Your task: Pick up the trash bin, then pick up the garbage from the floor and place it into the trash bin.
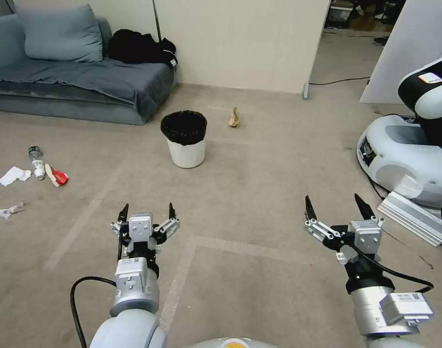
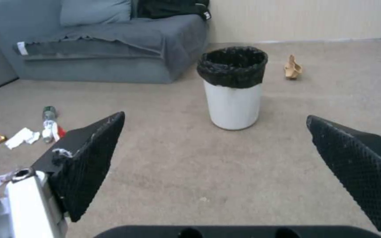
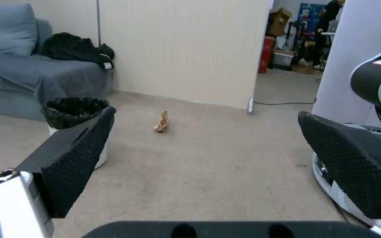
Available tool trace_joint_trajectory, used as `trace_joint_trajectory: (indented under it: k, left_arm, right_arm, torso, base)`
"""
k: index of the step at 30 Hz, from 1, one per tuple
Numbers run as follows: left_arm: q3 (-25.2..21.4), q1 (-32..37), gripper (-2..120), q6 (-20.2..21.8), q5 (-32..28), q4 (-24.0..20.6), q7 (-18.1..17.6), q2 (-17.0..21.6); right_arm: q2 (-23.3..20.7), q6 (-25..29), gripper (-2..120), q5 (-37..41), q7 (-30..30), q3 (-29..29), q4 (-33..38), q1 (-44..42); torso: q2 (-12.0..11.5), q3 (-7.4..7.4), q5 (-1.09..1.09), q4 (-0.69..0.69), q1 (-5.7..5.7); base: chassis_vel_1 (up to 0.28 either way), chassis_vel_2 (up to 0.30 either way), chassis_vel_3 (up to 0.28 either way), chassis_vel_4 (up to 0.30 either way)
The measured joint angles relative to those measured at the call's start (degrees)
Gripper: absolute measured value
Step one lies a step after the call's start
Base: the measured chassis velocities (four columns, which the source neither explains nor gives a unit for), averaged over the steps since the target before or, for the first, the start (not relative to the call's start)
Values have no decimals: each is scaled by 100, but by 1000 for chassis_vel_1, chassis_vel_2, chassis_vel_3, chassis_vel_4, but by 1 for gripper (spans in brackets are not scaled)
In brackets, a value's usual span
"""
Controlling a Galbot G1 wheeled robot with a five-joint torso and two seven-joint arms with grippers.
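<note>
Head view: left gripper (image 1: 147,209) and right gripper (image 1: 335,203) hover spread and empty, the trash bin (image 1: 184,139) upright well ahead. Left wrist: bin centred, bottle (image 2: 48,123) and tissues (image 2: 22,138) near the sofa (image 2: 111,49). Right wrist: paper bag (image 3: 161,122) beyond; a careless grab could tip the light bin.

High head view, low wrist views; shared trash bin (image 1: 184,138).

1. The bin (image 1: 184,138) stands on the floor (image 1: 259,193), ahead of the left hand (image 1: 146,209) and well apart from it.
2. A paper bag (image 1: 234,118) lies just right of the bin, farther back.
3. Wrappers (image 1: 56,176), a bottle (image 1: 36,161) and tissues (image 1: 14,175) lie far left.
4. The sofa (image 1: 80,82) stands behind them, against the wall.
</note>
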Motion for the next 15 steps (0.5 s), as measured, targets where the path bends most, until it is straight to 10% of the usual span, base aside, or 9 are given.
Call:
trace_joint_trajectory:
  k: [15]
  left_arm:
    - [-19, 24, 100, -79, 119, -4, -57, -78]
  right_arm:
    - [-7, 156, 100, -52, -39, 0, -35, 44]
  torso:
    - [0, 0, 0, 0, 0]
  base:
    - [0, 0, 0, 0]
